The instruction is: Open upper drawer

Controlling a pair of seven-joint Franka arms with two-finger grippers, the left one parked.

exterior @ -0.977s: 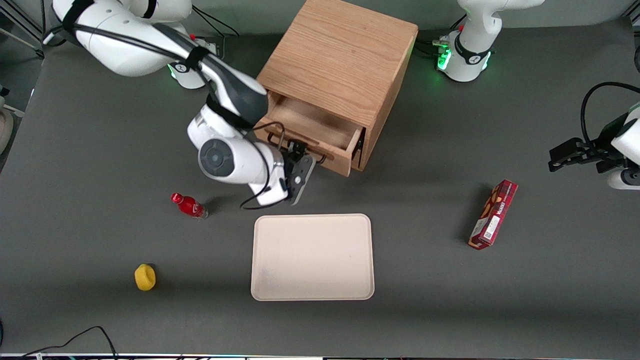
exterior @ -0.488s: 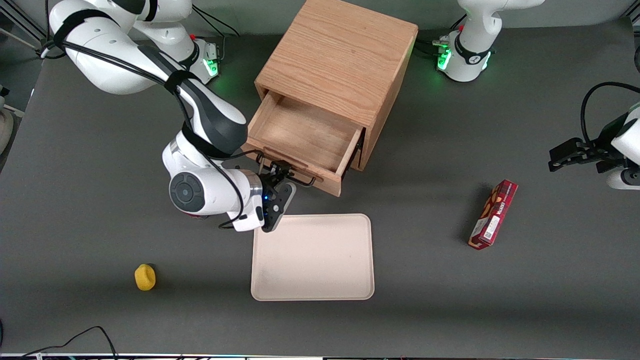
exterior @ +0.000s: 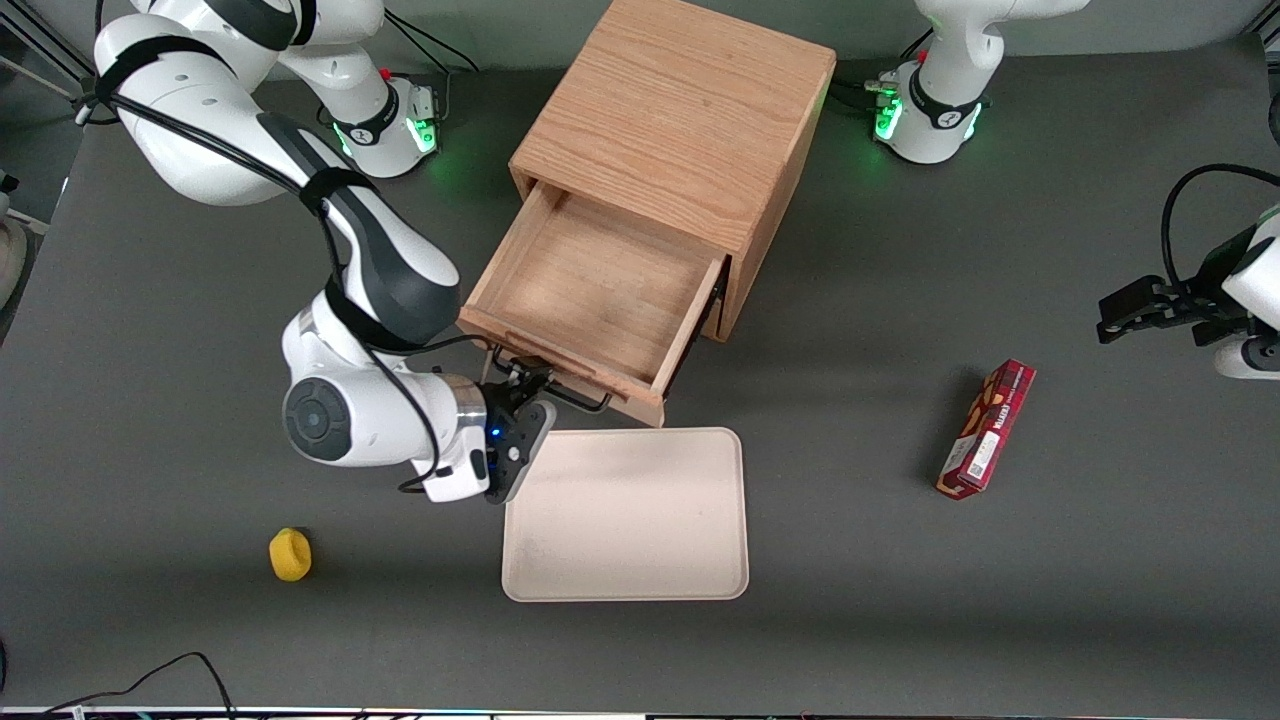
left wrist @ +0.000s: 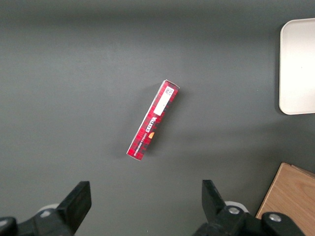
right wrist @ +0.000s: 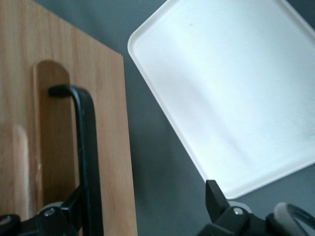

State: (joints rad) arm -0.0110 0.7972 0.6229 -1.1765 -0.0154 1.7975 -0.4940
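Observation:
The upper drawer (exterior: 590,290) stands pulled well out of the oak cabinet (exterior: 680,110), and its bare wooden inside shows. Its black bar handle (exterior: 555,388) faces the front camera, close to the tray's rim. My gripper (exterior: 520,388) is at the handle's end toward the working arm. In the right wrist view the gripper (right wrist: 145,209) is open, jaws wide apart. One fingertip (right wrist: 69,209) lies against the black handle (right wrist: 84,147) and the other fingertip (right wrist: 215,196) hangs over the table near the tray. The drawer's oak front (right wrist: 110,123) sits between them.
A cream tray (exterior: 625,570) lies just nearer the front camera than the drawer, its corner (right wrist: 236,88) beside my gripper. A yellow object (exterior: 290,553) rests toward the working arm's end. A red box (exterior: 985,430) lies toward the parked arm's end, red box (left wrist: 152,120).
The drawer has slid much farther out of the cabinet. My gripper moved with the handle toward the front camera, and the arm now covers the red bottle.

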